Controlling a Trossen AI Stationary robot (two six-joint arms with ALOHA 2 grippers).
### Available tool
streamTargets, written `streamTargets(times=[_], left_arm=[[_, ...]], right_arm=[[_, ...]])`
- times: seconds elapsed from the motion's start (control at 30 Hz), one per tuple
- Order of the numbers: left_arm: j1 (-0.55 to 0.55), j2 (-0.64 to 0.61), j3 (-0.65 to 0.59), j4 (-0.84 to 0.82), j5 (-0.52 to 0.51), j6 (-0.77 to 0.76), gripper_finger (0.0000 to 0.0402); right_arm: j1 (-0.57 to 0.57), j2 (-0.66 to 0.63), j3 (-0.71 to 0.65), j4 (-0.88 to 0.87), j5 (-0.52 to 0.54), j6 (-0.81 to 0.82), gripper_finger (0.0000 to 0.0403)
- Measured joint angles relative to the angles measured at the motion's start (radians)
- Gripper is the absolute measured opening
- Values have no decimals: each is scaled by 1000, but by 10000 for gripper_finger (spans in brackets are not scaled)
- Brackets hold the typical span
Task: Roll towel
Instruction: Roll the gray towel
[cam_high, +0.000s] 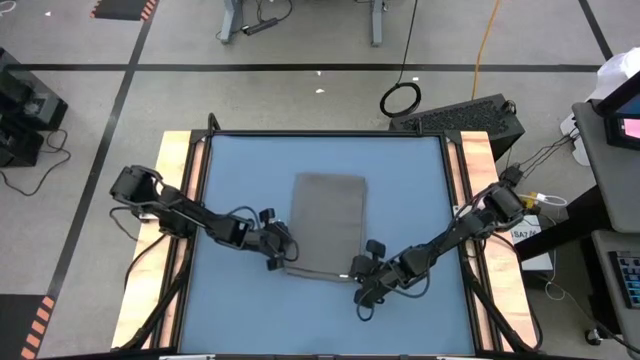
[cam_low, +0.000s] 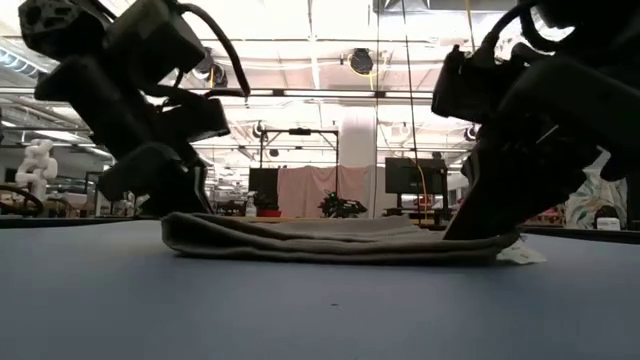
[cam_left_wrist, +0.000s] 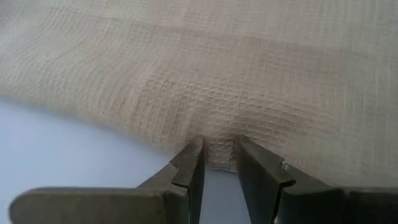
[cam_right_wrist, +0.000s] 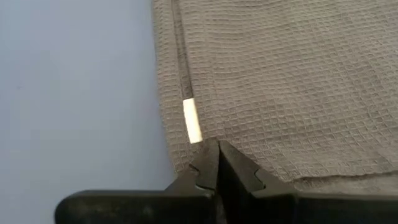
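Note:
The grey-brown towel (cam_high: 328, 225) lies flat as a folded rectangle in the middle of the blue table (cam_high: 240, 170). A small white tag (cam_right_wrist: 192, 120) sits at its near right corner. My left gripper (cam_high: 283, 258) is at the towel's near left corner, closed on the cloth. My right gripper (cam_high: 357, 270) is at the near right corner, shut, its tips (cam_right_wrist: 217, 149) just beside the tag. In the low view the towel (cam_low: 330, 240) shows as a low flat pile, with one arm at each end. My left gripper pinches the towel's thick near left edge (cam_left_wrist: 219, 144) between its two fingers, and a small bulge of cloth shows in the gap. The fingers slant down from the table's left. The towel lies on the table, slack. My right gripper: its shut tips touch the corner by the tag.
Blue tabletop shows all around the towel, widest at the table's left and right. Wooden rails (cam_high: 180, 200) run along both sides of the table, where the arms' bases stand. Cables and equipment lie on the floor beyond the far edge.

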Motion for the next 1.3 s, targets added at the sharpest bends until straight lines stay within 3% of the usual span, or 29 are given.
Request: streamTargets(times=[0.23,0.4,0.5,0.63,0.83,0.97,1.13,1.3], left_arm=[[-45,-144,3,-94,15,1,95],[-118,-222,4,-72,27,-55,96],[-180,-221,4,-29,41,-50,96],[-253,-199,4,25,26,-50,105],[-308,-150,4,92,-109,-41,181],[-313,-90,4,144,-125,-46,247],[-326,12,7,278,-125,40,302],[-330,67,27,284,-123,108,310]], right_arm=[[4,-140,-2,-30,5,-143,4],[61,-205,-1,-114,-17,-346,11],[101,-196,-3,-147,-2,-405,37],[143,-150,-32,-74,72,-428,102],[190,-50,-59,18,247,-487,212],[187,11,-61,58,282,-494,251],[170,47,-58,104,295,-514,252],[155,45,-58,102,300,-520,217]])
